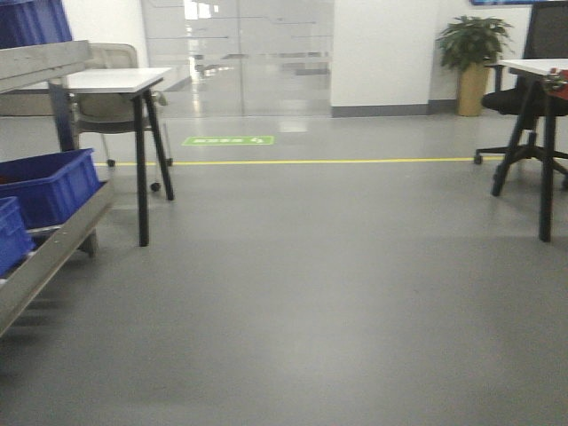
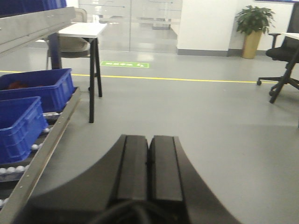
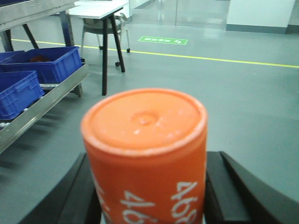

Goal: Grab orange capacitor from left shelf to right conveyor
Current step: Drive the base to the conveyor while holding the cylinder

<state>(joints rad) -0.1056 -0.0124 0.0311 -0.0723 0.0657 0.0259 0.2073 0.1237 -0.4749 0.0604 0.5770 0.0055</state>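
orange capacitor (image 3: 145,140): off the left shelf (image 1: 53,257), to its right over bare grey floor; upright, flat top with a small centre dimple facing the wrist camera; white "4680" print on the side reads upside down.
right gripper (image 3: 149,210): clamped on the orange capacitor, one black finger (image 3: 231,186) against each side of the cylinder; right of the left shelf's lower rail.
left gripper (image 2: 149,168): both black fingers pressed together with nothing between them; over the floor, just right of the left shelf's lower rail.
left shelf: brushed steel, a sloping lower rail and an upper tier above it, along the left edge of all three views.
blue bins (image 1: 53,182): two on the left shelf's lower tier, one behind the other; the farther one holds something dark red, too unclear to name.
white rollers (image 2: 16,169): small balls in the left shelf's lower track, beside the nearer bin.
white table (image 1: 115,80): black legs, just beyond the far end of the left shelf.
grey chair (image 1: 111,111): under the white table, beyond the left shelf.
yellow floor line (image 1: 337,161): runs rightward across the floor from behind the left shelf.
green floor marking (image 1: 228,140): beyond the line, right of the left shelf.
potted plant (image 1: 473,53): by the far wall, well apart from the left shelf.
black office chair (image 1: 524,102): far right, well apart from the left shelf.
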